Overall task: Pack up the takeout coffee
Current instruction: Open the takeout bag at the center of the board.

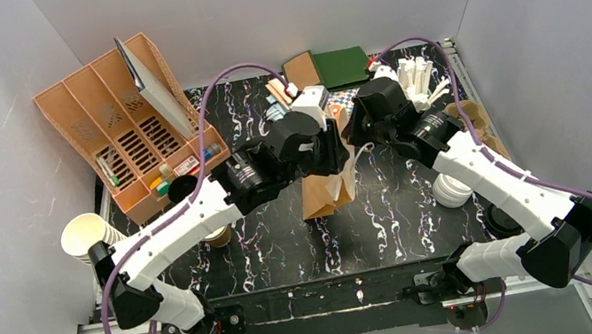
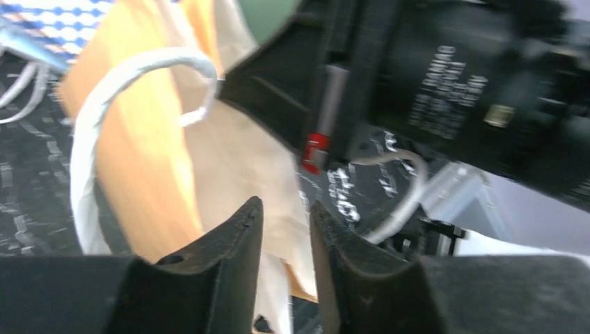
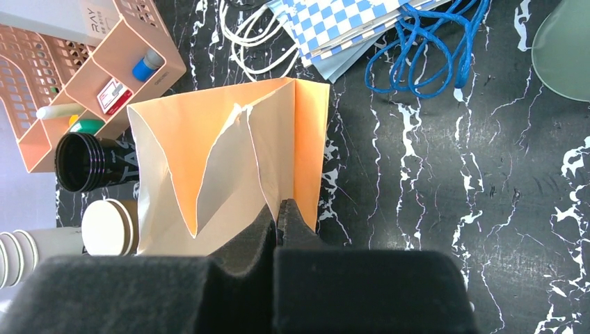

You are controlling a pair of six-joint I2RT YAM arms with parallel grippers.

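Note:
A brown paper bag (image 1: 327, 189) stands open in the middle of the black marbled table (image 1: 391, 224). In the right wrist view its mouth (image 3: 222, 160) gapes, orange-tan inside. My right gripper (image 3: 282, 209) is shut on the bag's rim. My left gripper (image 2: 285, 205) hovers at the bag's opposite side, beside its white handle (image 2: 132, 76), jaws a little apart with the bag's paper showing in the gap. A takeout coffee cup with a white lid (image 3: 108, 226) lies left of the bag, mostly hidden under my left arm in the top view.
A peach desk organizer (image 1: 125, 127) fills the back left. A black cup (image 3: 87, 163) lies beside it. Nested cream cups (image 1: 86, 236) sit at the left edge. A checkered bag with blue cord (image 3: 348, 28) lies behind; a stack of white lids (image 1: 453, 190) stands on the right.

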